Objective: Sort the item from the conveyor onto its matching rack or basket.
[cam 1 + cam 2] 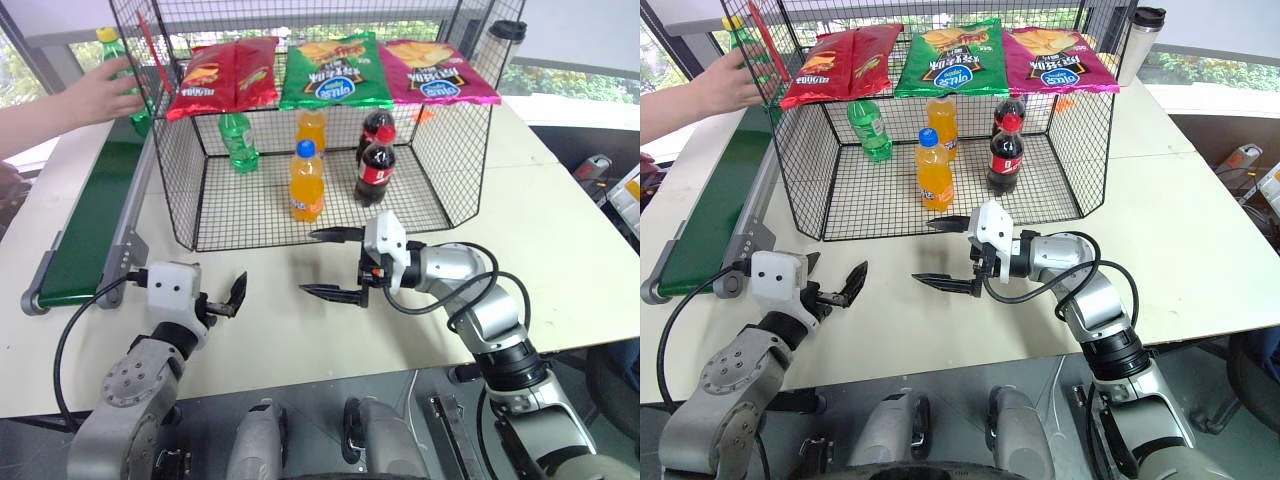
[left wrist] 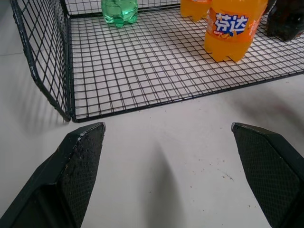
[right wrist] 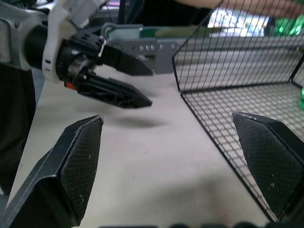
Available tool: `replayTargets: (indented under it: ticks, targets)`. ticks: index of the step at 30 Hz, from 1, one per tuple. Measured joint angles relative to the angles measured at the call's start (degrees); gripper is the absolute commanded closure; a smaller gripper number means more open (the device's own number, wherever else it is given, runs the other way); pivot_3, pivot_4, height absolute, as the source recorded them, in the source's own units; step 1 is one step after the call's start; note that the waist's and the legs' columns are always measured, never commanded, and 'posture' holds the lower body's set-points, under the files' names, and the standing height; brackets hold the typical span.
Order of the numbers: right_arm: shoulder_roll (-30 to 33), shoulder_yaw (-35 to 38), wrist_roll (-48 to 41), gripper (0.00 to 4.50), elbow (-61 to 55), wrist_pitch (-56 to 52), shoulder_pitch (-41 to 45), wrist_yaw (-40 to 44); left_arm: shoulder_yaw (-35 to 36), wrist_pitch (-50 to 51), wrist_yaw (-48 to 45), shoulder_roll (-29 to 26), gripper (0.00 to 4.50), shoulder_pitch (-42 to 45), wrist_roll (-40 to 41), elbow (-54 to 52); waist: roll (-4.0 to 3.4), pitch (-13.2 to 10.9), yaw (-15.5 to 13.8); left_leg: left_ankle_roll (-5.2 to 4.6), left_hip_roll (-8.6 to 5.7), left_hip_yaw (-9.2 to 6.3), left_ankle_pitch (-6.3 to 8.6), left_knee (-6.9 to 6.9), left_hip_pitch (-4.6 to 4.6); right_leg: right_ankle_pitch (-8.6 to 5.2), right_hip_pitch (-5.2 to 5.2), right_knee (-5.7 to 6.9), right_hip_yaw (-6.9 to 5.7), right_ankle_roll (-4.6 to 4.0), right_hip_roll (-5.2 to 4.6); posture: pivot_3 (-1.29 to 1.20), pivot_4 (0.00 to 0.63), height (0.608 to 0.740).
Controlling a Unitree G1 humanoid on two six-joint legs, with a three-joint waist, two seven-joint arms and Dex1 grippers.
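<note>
A person's hand grips the green bottle at the far end of the conveyor, at about 11 o'clock on the table. The fingers cover much of the bottle's body, and the cage's mesh corner crosses in front of it, so mainly the yellow cap and upper shoulder read clearly; whether its base touches the belt cannot be told. The person's arm is cut off at the picture's edge.

The cage stands at 12 o'clock, its open front toward the robot. Inside it, a second green bottle stands at the back toward 11 o'clock, two orange bottles stand one behind the other at the middle, and two cola bottles likewise just beside them toward 1 o'clock; the rear bottle of each pair is partly hidden by the front one. Three snack bags lie across the upper shelf, hiding the tops of the rear bottles. A dark-lidded cup shows behind the cage's far corner, mostly screened by wire.

The left gripper hovers at 7 o'clock above the bare table, fingers spread wide and holding nothing. The right gripper sits at 6 o'clock just in front of the cage, pointing across toward the left one, its fingers also wide apart and empty.
</note>
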State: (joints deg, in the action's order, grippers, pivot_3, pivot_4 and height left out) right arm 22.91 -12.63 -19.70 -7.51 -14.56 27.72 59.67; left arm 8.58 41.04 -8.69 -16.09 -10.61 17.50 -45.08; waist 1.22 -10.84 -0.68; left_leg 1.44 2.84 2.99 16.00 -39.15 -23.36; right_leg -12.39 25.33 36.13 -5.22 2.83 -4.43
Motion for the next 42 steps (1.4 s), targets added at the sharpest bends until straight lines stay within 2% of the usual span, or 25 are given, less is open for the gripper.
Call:
replayTargets:
  ticks: [19,31,36,42]
  targets:
    - [0.62,-0.27,0.02,0.0,-0.17,-0.14,0.0,1.15,2.46,0.22,2.42,0.41,0.08,0.09,-0.19,-0.88,0.0,0.0,-0.02,0.0,0.0,0.0,0.0,0.0,0.0,0.0,0.0,0.0,0.01,0.0,0.0,0.0,0.15,0.74]
    - [0.69,-0.35,-1.44,0.0,-1.38,-0.71,0.27,3.45,19.3,1.33,7.34,3.1,0.08,-1.79,2.85,-4.65,0.0,0.0,-0.07,0.0,0.0,-0.02,0.0,-0.01,0.01,0.0,-0.02,0.0,0.0,-0.01,-0.01,0.0,0.15,0.74]
    - [1.6,-0.59,-1.96,0.0,-1.48,-1.01,1.36,6.23,24.63,2.05,8.8,0.98,0.08,1.84,3.19,-3.74,0.0,0.0,-0.01,0.0,0.0,-0.01,0.0,-0.01,0.02,0.01,-0.02,0.01,0.0,0.0,0.0,0.0,0.15,0.74]
    - [2.29,-0.67,-2.53,0.0,-1.94,-3.37,1.67,6.86,27.81,2.47,9.18,-1.04,0.08,3.99,3.24,-0.98,0.0,0.0,-0.02,0.0,0.0,-0.01,0.0,-0.01,0.02,0.01,-0.02,0.03,0.0,-0.01,0.01,0.0,0.15,0.74]
